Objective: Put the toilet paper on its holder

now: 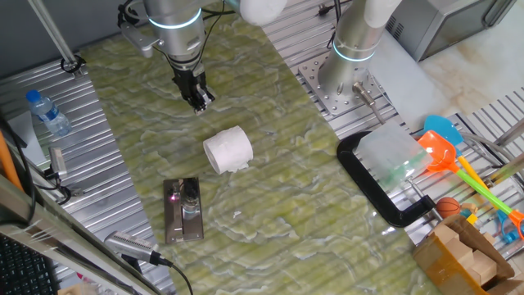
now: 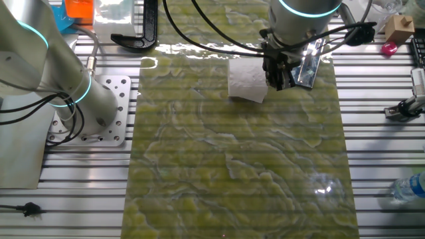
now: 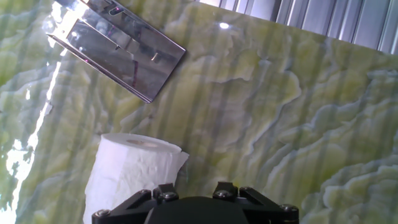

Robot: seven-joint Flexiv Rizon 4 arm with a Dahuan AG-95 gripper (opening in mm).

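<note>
Hand view: roll (image 3: 134, 171) on its side on surface (image 3: 280, 106), apart from holder (image 3: 118, 46). Fingers (image 1: 199, 100) hover off the roll, holding nothing; can't tell if they're open or closed.

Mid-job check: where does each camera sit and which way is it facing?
One fixed view: high at one side, looking down on the toilet paper, holder and black clamp; arm and hand show.
The other fixed view: high at the opposite side, clamp far; hand partly hides the holder.
Hand view: on the hand, looking down; only its dark housing shows.
All share roll and holder.
</note>
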